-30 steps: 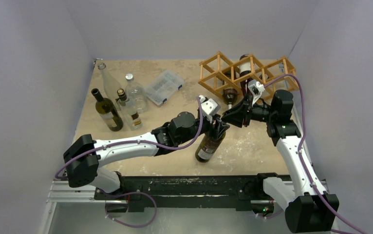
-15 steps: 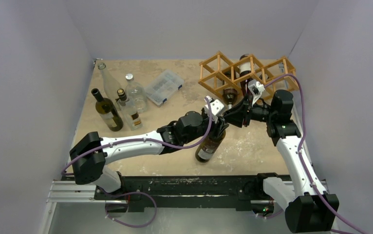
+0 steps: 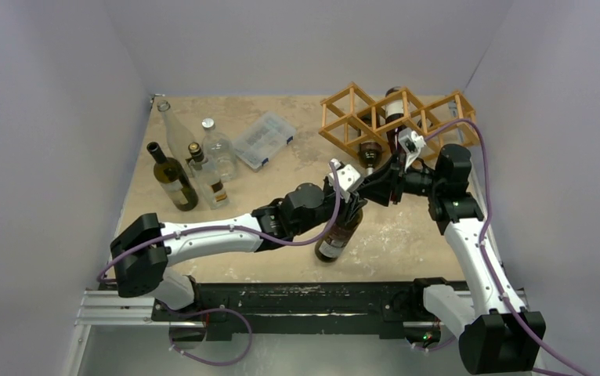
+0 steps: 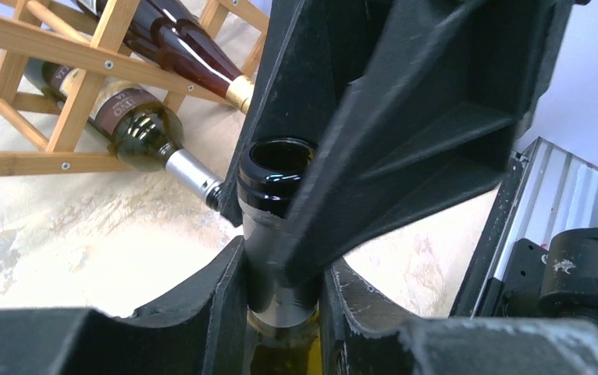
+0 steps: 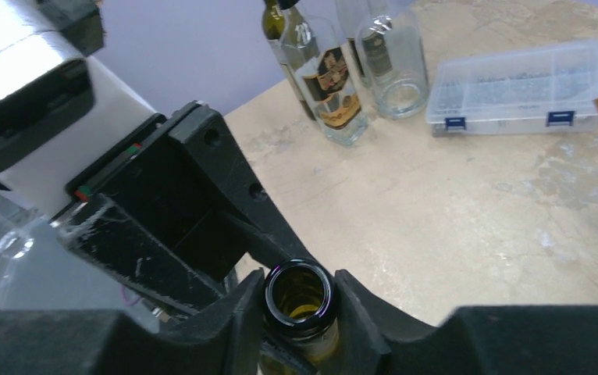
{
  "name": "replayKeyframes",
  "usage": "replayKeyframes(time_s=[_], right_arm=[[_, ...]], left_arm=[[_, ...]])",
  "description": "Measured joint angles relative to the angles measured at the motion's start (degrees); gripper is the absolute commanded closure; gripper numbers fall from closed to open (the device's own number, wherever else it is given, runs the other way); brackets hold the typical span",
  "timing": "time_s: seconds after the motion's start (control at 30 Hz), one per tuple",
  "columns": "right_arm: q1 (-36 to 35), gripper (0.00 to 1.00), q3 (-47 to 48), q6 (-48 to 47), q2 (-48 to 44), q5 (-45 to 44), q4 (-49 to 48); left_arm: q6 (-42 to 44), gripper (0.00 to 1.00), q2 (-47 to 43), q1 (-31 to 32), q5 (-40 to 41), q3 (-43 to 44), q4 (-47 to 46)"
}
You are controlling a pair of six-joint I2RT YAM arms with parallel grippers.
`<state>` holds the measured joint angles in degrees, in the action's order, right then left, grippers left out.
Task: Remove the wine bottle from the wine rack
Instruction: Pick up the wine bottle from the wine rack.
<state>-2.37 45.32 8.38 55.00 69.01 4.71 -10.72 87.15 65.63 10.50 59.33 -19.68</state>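
Your wine bottle (image 3: 334,235) is already off the wine rack (image 3: 344,117), tilted above the table's (image 3: 406,235) near-middle. The right tool (image 5: 300,311) is letting go of the neck under the lip and the left tool (image 4: 280,305) pinches it lower (a handover, I'd judge), so it can't drop.
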Motion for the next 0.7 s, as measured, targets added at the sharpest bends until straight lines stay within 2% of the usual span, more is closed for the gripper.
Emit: replayKeyframes(time_s=[0.07,0.1,0.27,0.5,0.7], right_arm=[[-0.2,0.24,0.0,0.2,0.0,1.2,-0.1],[-0.2,0.18,0.0,0.4,0.0,1.7,-0.6],[0.1,0.04,0.1,0.0,-1.0,5.9,-1.3],[1.4,0.01,3.7,-5.0,-1.8,14.6,3.6],[4.7,0.01,4.1,-8.0,-4.3,18.4,5.1]], left_arm=[[0.0,1.00,-0.9,0.1,0.2,-1.2,-0.9],[0.0,1.00,-1.5,0.2,0.4,-1.9,-1.3],[-0.2,1.00,-4.2,0.0,2.2,-5.4,-3.5],[0.1,1.00,-8.3,-0.1,5.0,-9.6,-5.1],[1.6,1.00,-13.8,-1.4,7.7,-14.1,-4.9]])
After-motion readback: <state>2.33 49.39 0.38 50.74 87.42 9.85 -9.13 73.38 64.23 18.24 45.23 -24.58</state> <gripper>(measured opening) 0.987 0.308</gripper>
